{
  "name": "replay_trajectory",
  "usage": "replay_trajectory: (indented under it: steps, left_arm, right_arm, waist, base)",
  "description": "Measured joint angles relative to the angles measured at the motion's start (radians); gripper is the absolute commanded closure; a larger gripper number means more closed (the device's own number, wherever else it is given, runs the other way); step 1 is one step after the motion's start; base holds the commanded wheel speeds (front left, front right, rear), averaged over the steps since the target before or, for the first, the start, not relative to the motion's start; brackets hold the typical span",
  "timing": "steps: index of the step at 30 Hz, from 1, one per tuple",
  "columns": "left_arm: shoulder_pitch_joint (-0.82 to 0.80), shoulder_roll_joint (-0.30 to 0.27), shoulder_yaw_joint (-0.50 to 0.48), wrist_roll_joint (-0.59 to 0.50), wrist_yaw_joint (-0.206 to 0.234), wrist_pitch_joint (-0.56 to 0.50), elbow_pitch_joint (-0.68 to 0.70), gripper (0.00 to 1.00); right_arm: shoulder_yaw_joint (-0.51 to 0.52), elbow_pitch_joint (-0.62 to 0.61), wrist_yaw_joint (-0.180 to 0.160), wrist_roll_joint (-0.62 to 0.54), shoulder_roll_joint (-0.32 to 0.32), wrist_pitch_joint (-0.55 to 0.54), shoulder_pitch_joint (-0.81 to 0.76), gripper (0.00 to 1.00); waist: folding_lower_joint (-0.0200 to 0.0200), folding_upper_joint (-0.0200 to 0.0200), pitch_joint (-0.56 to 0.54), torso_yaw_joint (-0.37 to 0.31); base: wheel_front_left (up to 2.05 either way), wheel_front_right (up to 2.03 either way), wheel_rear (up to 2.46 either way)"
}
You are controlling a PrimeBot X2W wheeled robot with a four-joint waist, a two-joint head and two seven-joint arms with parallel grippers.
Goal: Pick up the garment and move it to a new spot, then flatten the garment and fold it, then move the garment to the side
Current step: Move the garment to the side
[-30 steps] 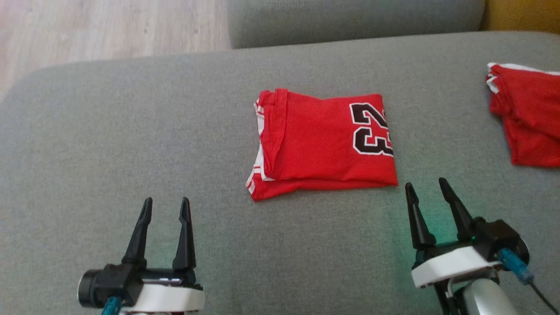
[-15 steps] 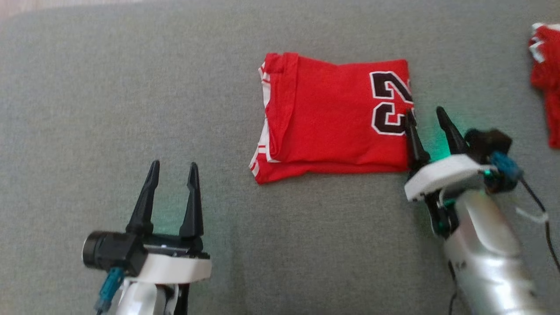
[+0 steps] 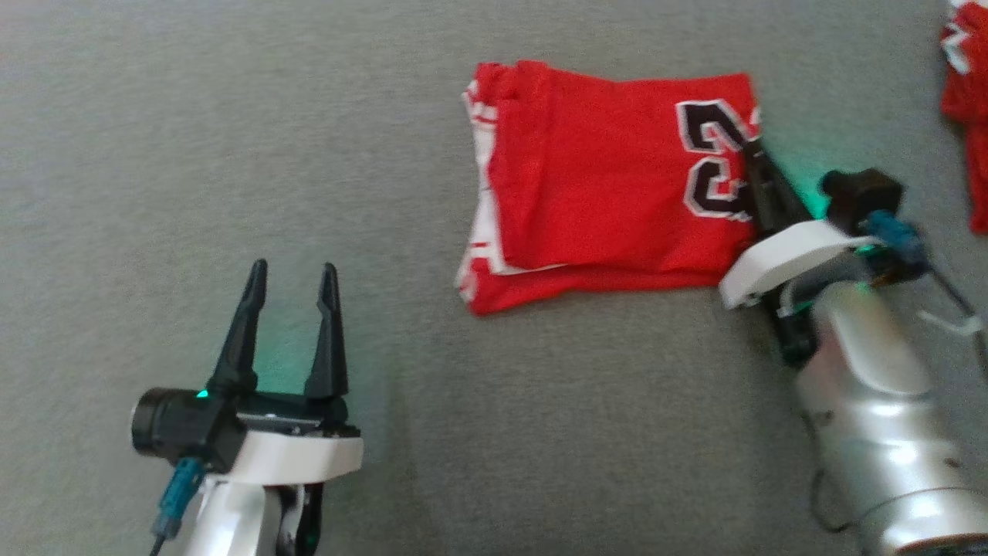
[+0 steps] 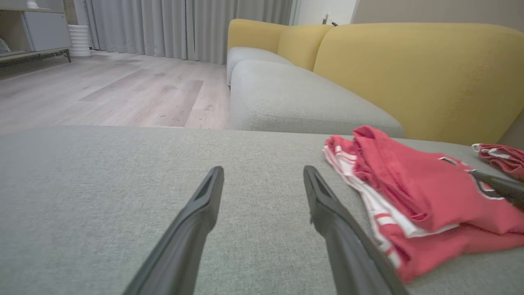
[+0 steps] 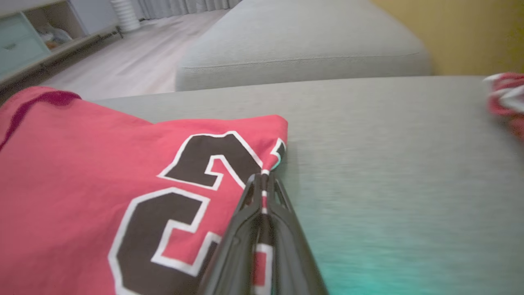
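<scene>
Grey sofa (image 3: pixel 231 116). Folded red jersey (image 3: pixel 602 185) upper centre; right hand (image 3: pixel 755 158) pinching its right edge by the number. Left hand (image 3: pixel 294 266) lower left, fingers spread.

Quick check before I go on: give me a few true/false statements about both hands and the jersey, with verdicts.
1. The right hand is shut on the numbered edge of the jersey. True.
2. The left hand grips the jersey. False: it is open and apart from the jersey, with bare grey cushion between its fingers.
3. The jersey lies spread out in a single layer. False: it is folded, and stacked layers show at its striped edge.
4. A second red garment lies farther to the robot's right. True.
</scene>
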State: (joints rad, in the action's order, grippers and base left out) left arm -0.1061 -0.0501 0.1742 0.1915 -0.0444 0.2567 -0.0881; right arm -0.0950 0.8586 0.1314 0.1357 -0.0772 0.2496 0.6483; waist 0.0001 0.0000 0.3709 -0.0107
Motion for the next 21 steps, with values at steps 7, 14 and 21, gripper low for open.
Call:
replay_trajectory:
  steps: [7, 14, 21]
  left_arm:
    - [-0.052, 0.000, -0.028, -0.043, -0.028, 0.000, 0.016, 0.00]
    - [-0.128, 0.001, -0.049, -0.070, -0.057, 0.000, 0.035, 0.00]
    - [-0.163, 0.000, -0.049, -0.079, -0.071, 0.009, 0.082, 0.00]
  right_arm:
    - [0.062, -0.161, 0.000, -0.114, -0.181, -0.040, 0.020, 1.00]
    - [0.118, -0.423, 0.000, -0.077, -0.376, -0.184, 0.041, 1.00]
    - [0.277, -0.595, 0.000, -0.086, -0.503, -0.286, 0.036, 0.00]
  waist:
    - [0.0001, 0.0000, 0.069, -0.090]
    - [0.0002, 0.0000, 0.178, -0.140]
    - [-0.0001, 0.0000, 0.260, -0.154]
  base:
    - [0.00, 0.00, 0.00]
    - [0.00, 0.00, 0.00]
    - [0.00, 0.00, 0.00]
